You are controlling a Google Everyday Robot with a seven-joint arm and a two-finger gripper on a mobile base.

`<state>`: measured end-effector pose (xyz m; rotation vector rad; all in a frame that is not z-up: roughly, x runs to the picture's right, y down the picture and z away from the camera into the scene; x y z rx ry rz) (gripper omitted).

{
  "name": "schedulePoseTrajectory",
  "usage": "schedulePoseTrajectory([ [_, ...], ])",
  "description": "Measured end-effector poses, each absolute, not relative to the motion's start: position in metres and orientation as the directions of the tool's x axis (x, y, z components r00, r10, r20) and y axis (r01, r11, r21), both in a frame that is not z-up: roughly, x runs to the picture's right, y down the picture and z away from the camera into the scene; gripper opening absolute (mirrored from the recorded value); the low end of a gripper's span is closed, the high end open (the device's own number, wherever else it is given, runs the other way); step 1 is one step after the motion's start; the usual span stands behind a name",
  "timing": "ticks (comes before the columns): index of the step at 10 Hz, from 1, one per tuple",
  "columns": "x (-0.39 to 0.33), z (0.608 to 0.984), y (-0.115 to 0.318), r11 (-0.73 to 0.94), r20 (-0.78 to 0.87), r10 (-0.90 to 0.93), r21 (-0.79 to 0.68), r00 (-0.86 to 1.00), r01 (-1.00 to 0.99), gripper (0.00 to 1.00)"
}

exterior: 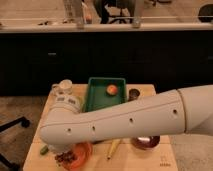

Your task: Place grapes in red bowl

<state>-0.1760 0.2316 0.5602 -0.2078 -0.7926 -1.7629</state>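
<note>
Gripper (64, 154) well above the table's (145, 161) front-left, mostly hidden under the white arm (130, 120), jaws pressed together over the red bowl (84, 150); a dark bumpy cluster, likely the grapes (64, 158), sits at the bowl's near-left rim right below it, though whether they are pinched or already resting there cannot be told. The arm crosses the whole table from the right, probably to reach this near corner. Beyond: yellow piece (114, 148) beside the bowl, maroon bowl (145, 143) right, green tray (97, 95) holding an orange (112, 89), a cup (64, 88) behind.
</note>
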Motion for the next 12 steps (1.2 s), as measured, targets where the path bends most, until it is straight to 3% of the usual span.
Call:
schedulePoseTrajectory([
  [12, -0.179, 0.594, 0.216, -0.114, 0.537, -0.785, 0.364, -0.309, 0.924, 0.00],
])
